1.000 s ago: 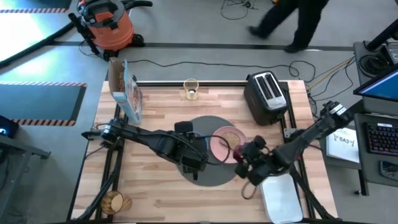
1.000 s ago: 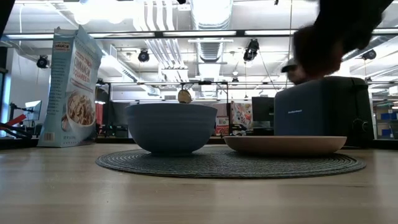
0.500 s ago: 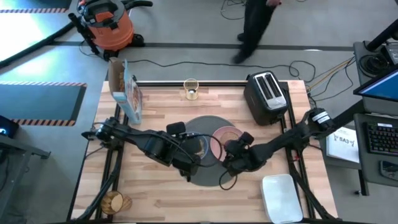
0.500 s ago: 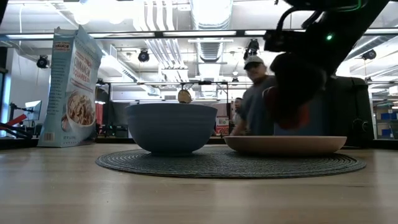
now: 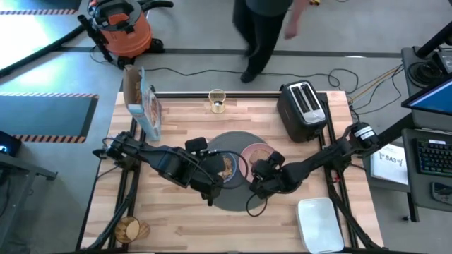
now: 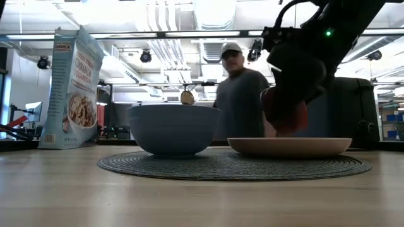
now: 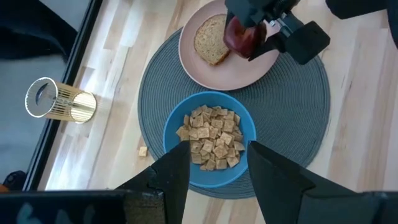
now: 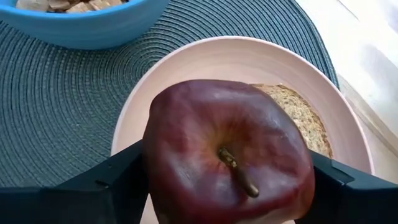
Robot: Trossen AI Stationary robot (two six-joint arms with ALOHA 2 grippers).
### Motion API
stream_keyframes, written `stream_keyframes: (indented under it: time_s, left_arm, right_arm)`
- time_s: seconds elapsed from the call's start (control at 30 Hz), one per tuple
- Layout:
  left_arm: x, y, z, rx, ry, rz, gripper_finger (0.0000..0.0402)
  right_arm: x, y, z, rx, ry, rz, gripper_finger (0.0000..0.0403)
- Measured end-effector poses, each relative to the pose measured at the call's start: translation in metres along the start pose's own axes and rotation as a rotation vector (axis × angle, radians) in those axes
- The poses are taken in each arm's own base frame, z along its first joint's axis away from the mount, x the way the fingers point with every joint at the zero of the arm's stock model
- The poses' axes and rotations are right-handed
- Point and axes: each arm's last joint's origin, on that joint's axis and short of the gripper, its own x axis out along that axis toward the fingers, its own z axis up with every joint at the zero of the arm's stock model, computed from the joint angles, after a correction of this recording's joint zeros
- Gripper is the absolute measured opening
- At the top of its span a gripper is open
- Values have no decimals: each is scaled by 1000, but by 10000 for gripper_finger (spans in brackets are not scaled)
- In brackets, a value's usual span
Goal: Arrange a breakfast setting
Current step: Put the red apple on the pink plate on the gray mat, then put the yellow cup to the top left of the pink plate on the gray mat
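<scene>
Currently right gripper [image 8: 230, 186] jaws clamp the red apple [image 8: 227, 155] just above the pink plate [image 8: 186, 62]; left gripper [image 7: 214, 171] jaws part-open, empty, over the blue bowl [image 7: 208, 140].

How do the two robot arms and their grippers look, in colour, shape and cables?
Both arms are dark, nearly black, built of jointed tube segments. The left gripper has two flat, broad black fingers. The right gripper has black, angular fingers. A thin black cable loops near the right wrist, and a small green light glows on that arm in the low view.
</scene>
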Motion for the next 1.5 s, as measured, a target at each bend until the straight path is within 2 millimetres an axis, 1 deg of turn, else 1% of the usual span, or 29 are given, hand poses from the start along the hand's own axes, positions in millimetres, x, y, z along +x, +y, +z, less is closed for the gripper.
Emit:
stream_keyframes:
  time_s: [0.2, 0.53, 0.67, 0.77, 0.93, 1.07, 1.2, 1.33, 1.5]
  left_arm:
    - [0, 0, 0, 8, -6, 9, 142]
    - [-1, 1, 0, 24, -11, 14, 142]
    - [-3, 3, 0, 21, -20, 15, 142]
    - [-10, 9, 0, 8, -39, 14, 142]
    - [-23, 19, -2, -30, -79, 20, 142]
    - [-29, 22, -4, -60, -93, 14, 142]
    - [-33, 16, -7, -65, -96, -6, 142]
    - [-41, 7, -14, -104, -70, -81, 142]
    - [-48, -12, -29, -192, -48, -126, 142]
  right_arm:
    - [-2, -1, 2, -1, 3, 12, 304]
    - [-2, -2, 2, -18, 7, 10, 357]
    - [-7, -4, 4, -32, 2, 15, 361]
    - [-16, -9, 9, -26, -27, 24, 361]
    - [-40, -21, 22, -5, -127, 30, 361]
    - [-58, -30, 29, -4, -174, 67, 361]
    - [-75, -32, 27, -17, -193, 126, 361]
    - [-91, -30, 21, -36, -209, 187, 361]
    - [-106, -26, 12, -66, -224, 247, 361]
